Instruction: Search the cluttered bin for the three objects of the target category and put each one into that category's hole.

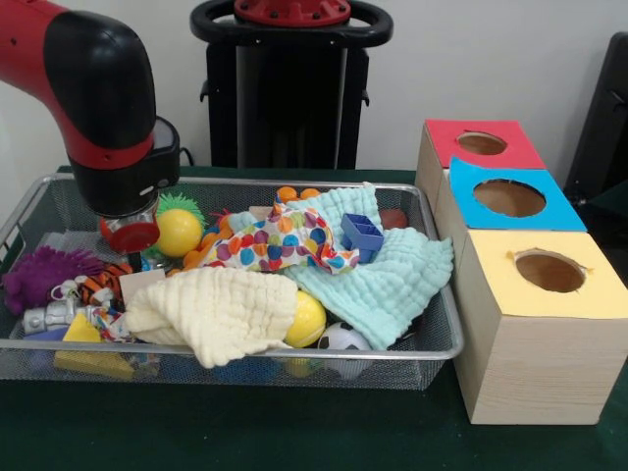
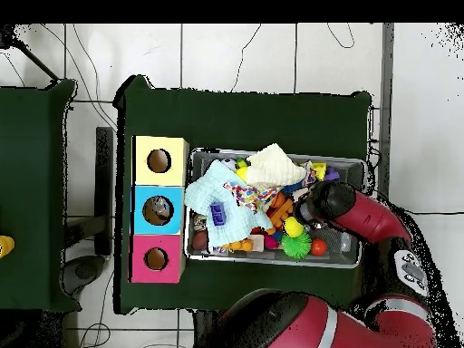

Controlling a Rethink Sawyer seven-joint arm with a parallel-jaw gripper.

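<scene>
Tool (image 1: 130, 234) low over bin (image 1: 444, 345) at frame left, by yellow ball (image 1: 179, 233), prob. probing clutter; it's set to closed, we can't tell its hold.

Red-black arm head (image 2: 328, 201) over right part of wire mesh bin (image 2: 272, 260); gripper itself hidden beneath. Spiky green ball (image 2: 294, 245) and small red ball (image 2: 318, 246) just below head. Cream folded cloth (image 2: 276, 168) up-left. Pale mint cloth (image 2: 213, 192) further left, small blue block (image 2: 217, 213) on it. Yellow (image 2: 159, 160), blue (image 2: 158, 210), pink (image 2: 156, 259) hole boxes beyond bin's left end.
</scene>
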